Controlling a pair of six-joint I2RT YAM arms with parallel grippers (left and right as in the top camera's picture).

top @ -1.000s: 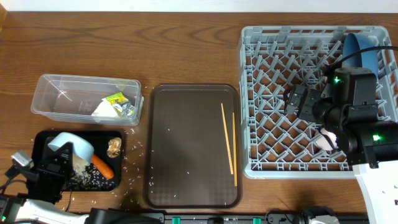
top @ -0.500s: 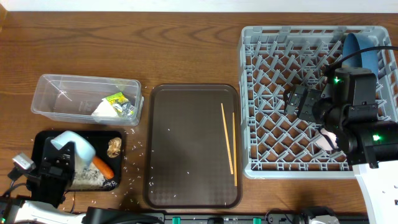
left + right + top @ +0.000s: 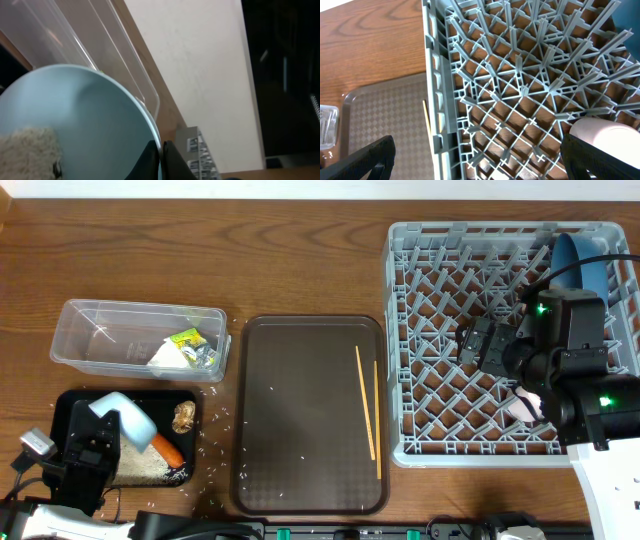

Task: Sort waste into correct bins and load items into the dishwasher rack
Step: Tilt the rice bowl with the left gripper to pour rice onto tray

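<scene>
Waste mostly binned: wrapper (image 3: 186, 338) in tub (image 3: 100, 330), carrot (image 3: 166, 447) and rice (image 3: 140, 465) in black tray (image 3: 70, 398); plate (image 3: 580, 255) in rack (image 3: 440, 280); left gripper (image 3: 161, 157) clamps cup (image 3: 75, 125) tipped over black tray, right gripper (image 3: 480, 345) wide open and empty above rack, chopsticks (image 3: 366, 400) on brown tray (image 3: 300, 430) not yet loaded.

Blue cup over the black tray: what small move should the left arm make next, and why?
Probably tip the cup further: the left claw grips its rim over the black tray, and rice is inside it.
</scene>
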